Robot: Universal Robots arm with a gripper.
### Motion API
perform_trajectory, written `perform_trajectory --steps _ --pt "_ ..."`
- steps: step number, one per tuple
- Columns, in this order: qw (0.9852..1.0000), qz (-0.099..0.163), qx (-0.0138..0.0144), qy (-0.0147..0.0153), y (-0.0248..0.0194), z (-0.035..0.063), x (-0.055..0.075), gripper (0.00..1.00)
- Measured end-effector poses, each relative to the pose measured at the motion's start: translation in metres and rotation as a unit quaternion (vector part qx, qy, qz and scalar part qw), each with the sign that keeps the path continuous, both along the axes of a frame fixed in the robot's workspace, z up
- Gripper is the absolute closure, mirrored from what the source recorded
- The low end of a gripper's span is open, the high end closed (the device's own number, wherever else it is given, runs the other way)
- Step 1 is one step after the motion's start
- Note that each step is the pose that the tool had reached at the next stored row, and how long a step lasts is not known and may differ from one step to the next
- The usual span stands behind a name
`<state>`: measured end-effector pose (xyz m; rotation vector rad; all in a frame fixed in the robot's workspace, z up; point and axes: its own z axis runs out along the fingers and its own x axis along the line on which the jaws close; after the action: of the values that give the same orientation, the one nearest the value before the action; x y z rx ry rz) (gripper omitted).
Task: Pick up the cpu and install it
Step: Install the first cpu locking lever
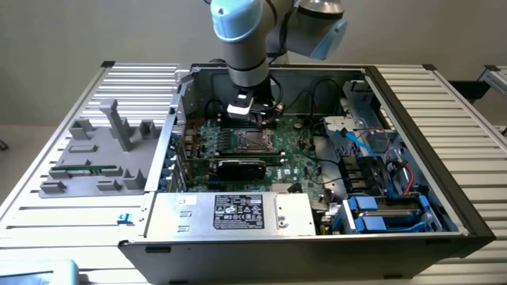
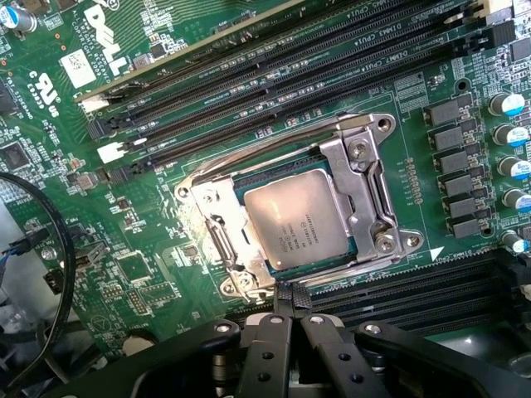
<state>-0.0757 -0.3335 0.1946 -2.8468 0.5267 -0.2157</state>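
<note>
The cpu, a pale silver square chip, lies flat in the metal-framed socket on the green motherboard. My gripper is shut, its black fingertips pressed together just above the socket's edge and a little off the chip, with nothing between them. In the exterior view the arm reaches down into the open computer case, and the gripper hangs right over the socket.
Long black memory slots run beside the socket. A black graphics card sits in front of it, then the power supply. Blue drive bays and cables fill the exterior view's right. A grey fixture stands outside the case.
</note>
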Motion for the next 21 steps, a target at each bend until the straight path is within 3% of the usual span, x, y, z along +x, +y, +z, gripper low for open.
perform_trajectory --steps 5,21 --pt "1.0000 0.000 -0.0001 0.0015 -0.0001 0.0001 0.0000 0.89" --pt "1.0000 0.001 -0.0001 0.0021 -0.0011 0.0000 0.0009 0.89"
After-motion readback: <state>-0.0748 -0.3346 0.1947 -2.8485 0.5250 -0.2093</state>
